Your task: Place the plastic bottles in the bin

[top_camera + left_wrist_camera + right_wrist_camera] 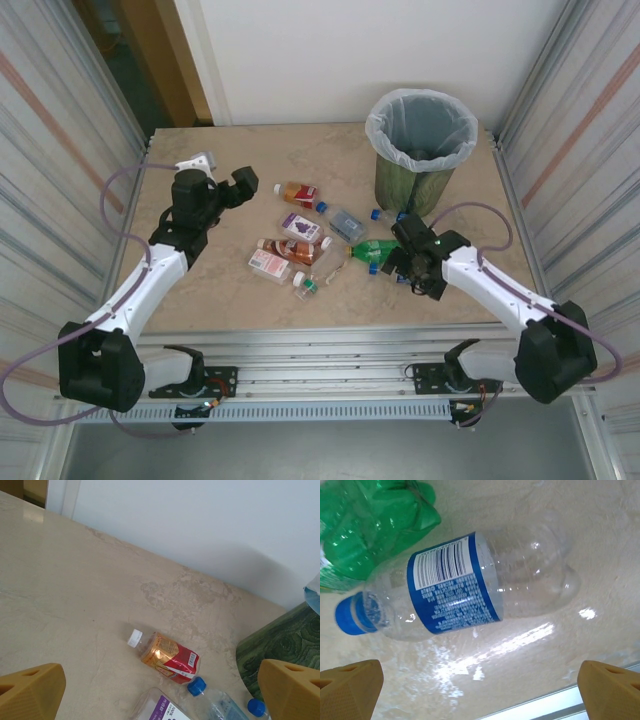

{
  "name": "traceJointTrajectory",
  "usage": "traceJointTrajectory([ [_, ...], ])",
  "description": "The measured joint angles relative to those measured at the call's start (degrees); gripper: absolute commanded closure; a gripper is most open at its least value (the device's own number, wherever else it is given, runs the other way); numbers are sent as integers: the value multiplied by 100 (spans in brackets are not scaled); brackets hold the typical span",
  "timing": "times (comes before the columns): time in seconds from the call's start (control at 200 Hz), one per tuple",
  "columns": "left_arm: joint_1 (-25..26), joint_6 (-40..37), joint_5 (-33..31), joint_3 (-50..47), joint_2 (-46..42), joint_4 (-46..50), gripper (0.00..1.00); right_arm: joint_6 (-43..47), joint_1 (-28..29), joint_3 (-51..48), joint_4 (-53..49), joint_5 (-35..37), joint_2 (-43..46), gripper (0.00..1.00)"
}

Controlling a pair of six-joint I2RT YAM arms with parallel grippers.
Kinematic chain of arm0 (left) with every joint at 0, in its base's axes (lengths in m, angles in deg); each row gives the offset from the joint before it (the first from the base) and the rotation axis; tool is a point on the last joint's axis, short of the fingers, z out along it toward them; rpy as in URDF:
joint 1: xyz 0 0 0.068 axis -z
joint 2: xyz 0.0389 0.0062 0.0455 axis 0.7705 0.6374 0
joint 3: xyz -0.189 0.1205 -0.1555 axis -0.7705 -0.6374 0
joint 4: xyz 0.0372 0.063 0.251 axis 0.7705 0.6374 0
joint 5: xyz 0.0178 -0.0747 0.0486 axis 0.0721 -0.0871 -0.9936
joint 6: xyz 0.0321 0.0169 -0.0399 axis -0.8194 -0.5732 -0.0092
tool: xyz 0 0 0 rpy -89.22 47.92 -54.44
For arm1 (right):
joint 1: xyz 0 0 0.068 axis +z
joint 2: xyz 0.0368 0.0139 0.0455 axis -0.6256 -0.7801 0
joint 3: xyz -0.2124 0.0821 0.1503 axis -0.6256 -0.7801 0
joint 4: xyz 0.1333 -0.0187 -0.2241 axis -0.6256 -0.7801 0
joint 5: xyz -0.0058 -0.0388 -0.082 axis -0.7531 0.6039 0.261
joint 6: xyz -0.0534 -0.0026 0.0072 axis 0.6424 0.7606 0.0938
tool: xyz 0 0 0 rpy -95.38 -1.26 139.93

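The right gripper [405,250] stands wide open with nothing between its jaws. In its wrist view its yellow fingers [350,687] sit at the two lower corners. It hangs low over a clear bottle [465,582] with a blue label and a blue cap. That bottle lies on its side across the middle of the frame, cap to the left. A crumpled green bottle [370,525] touches it at the upper left. In the top view the right arm runs from its base at the lower right, its white forearm slanting up and left to the centre right of the frame.

The left gripper [246,184] is wide open too and holds nothing. Its arm climbs from the lower left, and the wrist points right from the upper left of the table [250,150]. In its wrist view an amber bottle [167,656] with a white cap and a red label lies below centre. A purple-labelled bottle [162,711] and a blue-capped bottle [215,702] lie at the bottom edge.

The other bottles are scattered flat across the middle of the table, between the two grippers. The bin [400,185] stands upright at the upper right, just beyond the right gripper. A white bag [385,110] is folded over its rim. I cannot tell whether anything lies inside.
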Motion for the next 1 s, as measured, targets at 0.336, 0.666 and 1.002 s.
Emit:
traceJointTrajectory([
  [0.336,0,-2,122,-7,70,-22,1,-1759,125,-321,791,337,227,2],
  [0.666,0,-2,186,-7,238,-24,1,-2503,-52,-699,1217,472,149,2],
  [1.002,0,-2,271,-7,404,-39,1,-2535,-284,-796,1742,437,-402,1],
])
